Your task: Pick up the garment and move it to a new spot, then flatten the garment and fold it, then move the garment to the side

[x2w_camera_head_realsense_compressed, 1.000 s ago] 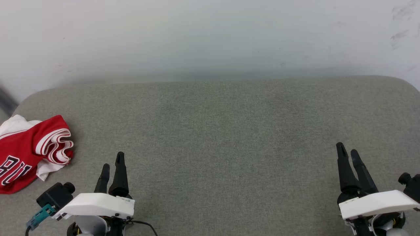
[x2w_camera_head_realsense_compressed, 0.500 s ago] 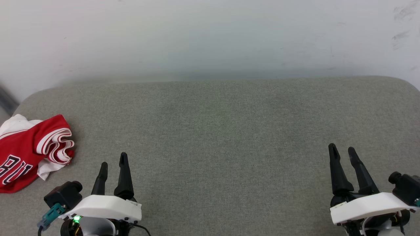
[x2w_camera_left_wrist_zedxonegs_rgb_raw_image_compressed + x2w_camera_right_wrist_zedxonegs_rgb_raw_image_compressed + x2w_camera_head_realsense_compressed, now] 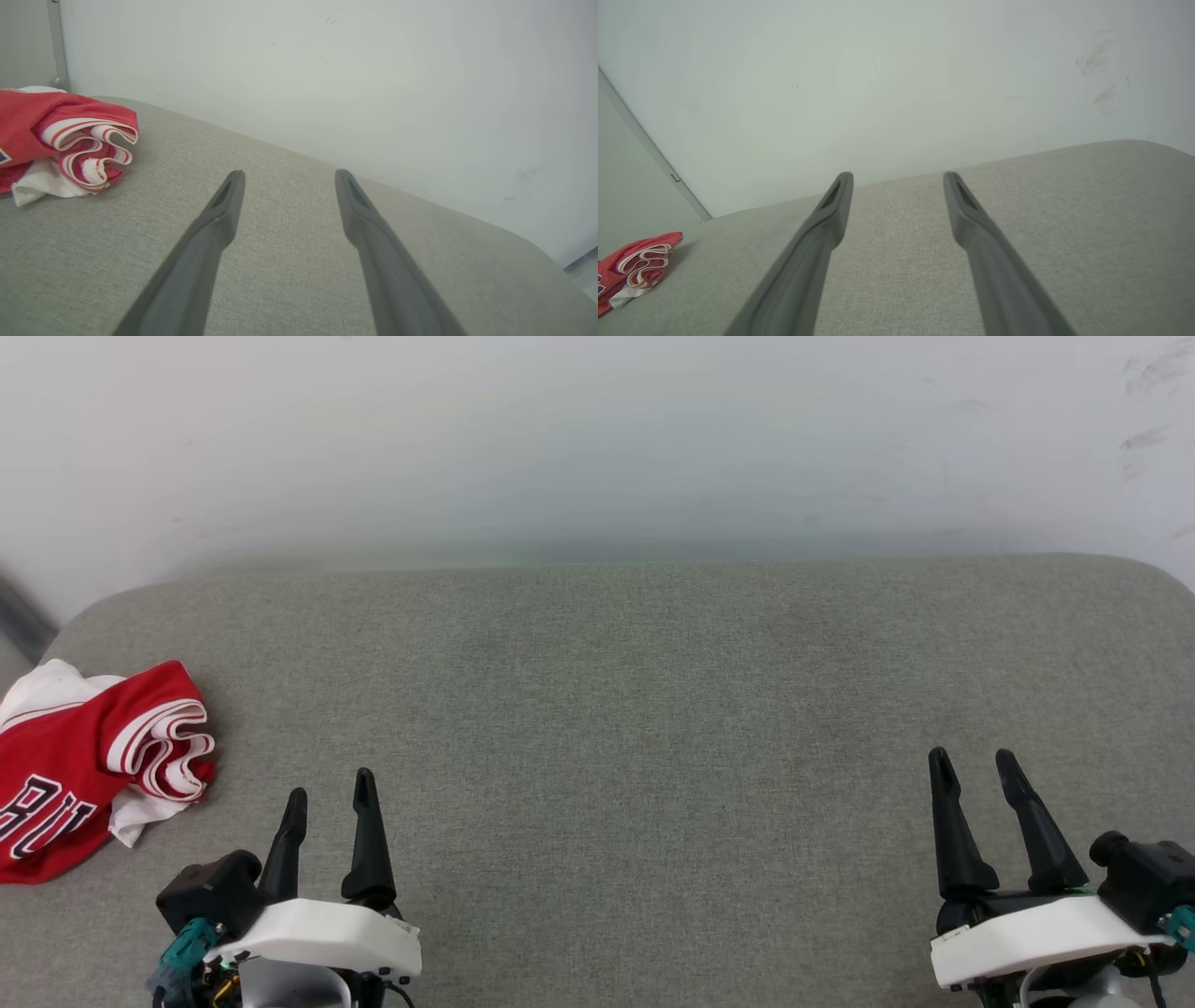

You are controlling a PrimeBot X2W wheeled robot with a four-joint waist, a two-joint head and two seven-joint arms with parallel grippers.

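Head view: I see my left gripper (image 3: 330, 784) at 7 o'clock and my right gripper (image 3: 970, 755) at 4. Both are spread and empty, pointing to 12 over the grey cushion (image 3: 607, 709). The garment (image 3: 75, 765) lies crumpled at 9.
Left wrist view: the garment is at 10, clear of the fingers.
Right wrist view: the garment is far off at 8.

crumpled garment (image 3: 60, 140) left; left gripper (image 3: 286, 175) spread

1 garment (image 3: 70, 770), 2 grippers: left gripper (image 3: 330, 792), right gripper (image 3: 971, 765).
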